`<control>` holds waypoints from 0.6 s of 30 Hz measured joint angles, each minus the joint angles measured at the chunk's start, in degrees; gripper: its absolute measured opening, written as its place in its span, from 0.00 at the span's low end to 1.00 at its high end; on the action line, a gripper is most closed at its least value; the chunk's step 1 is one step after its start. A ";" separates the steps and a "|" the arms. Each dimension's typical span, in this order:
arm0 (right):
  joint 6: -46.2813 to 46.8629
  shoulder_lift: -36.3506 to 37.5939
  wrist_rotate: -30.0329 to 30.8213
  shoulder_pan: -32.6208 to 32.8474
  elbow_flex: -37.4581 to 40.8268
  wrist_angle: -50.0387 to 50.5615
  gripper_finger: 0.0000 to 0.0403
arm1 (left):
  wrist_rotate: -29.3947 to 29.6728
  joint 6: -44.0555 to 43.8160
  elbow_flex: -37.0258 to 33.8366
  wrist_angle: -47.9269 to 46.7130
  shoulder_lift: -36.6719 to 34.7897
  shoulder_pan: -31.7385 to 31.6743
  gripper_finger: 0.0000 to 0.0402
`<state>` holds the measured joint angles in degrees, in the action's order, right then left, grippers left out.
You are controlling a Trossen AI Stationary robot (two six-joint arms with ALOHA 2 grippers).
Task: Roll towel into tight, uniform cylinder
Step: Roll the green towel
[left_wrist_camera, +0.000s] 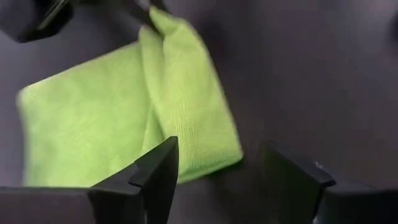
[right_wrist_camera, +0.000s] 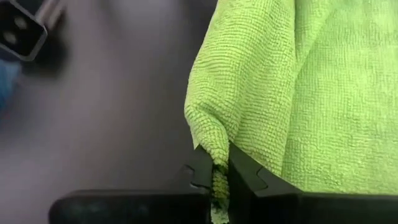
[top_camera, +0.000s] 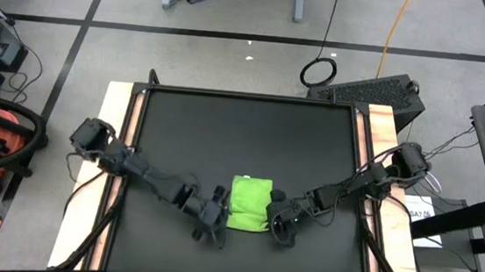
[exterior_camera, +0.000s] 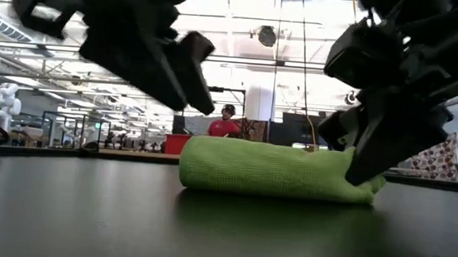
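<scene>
A: Black desk (top_camera: 243, 127), wide and bare but for one thing. Lime-green towel (top_camera: 250, 204) lying near the front edge, between the two grippers, folded over itself into a rounded roll along its near side, the rest still flat.

B: Judged early in the roll, then. Best done from here by keeping the pinched corner low, drawing it over the rest in one even line, and pressing each turn snug so neither end flares.

A: Agreed, as a judgement only. Worth squaring the edges first; one folded flap seen running askew across the cloth in the left wrist view.

B: And the arms?

A: Right gripper (right_wrist_camera: 214, 171) at the towel's right end, fingers closed narrow on a corner of the cloth, a fold of green pinched up between them. Seen at desk level pressing down on that end.

B: Left one?

A: Left gripper (left_wrist_camera: 221, 171) just beside the towel's left edge, fingers (left_wrist_camera: 158, 171) standing wide and holding nothing. Raised off the desk, to judge from the low view; possibly brushing the nearest hem, though hard to confirm from these angles.
</scene>
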<state>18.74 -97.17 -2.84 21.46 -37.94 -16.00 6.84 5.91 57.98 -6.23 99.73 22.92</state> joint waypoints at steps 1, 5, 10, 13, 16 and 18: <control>0.92 0.00 -0.97 -0.59 0.75 -1.76 0.03 | 3.18 0.84 -0.03 -0.46 0.37 1.20 0.55; 4.53 0.00 -2.80 -2.53 3.44 -7.43 0.03 | 11.63 0.97 -0.07 2.43 2.17 4.58 0.55; 8.53 0.00 -5.08 -4.31 6.07 -13.03 0.03 | 16.74 1.96 -0.04 5.17 5.48 7.41 0.55; 10.45 0.00 -6.43 -5.00 7.19 -15.72 0.03 | 20.15 2.05 -0.03 5.82 7.91 8.34 0.55; 12.09 0.00 -8.10 -5.38 7.92 -17.75 0.03 | 28.97 1.72 -0.07 5.94 9.67 8.88 0.55; 13.38 0.00 -8.25 -5.49 8.39 -18.77 0.03 | 31.14 2.28 -0.07 6.22 10.31 8.97 0.55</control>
<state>32.12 -97.17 -11.09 15.97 -29.55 -34.77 37.97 8.19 57.91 -0.01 110.04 31.89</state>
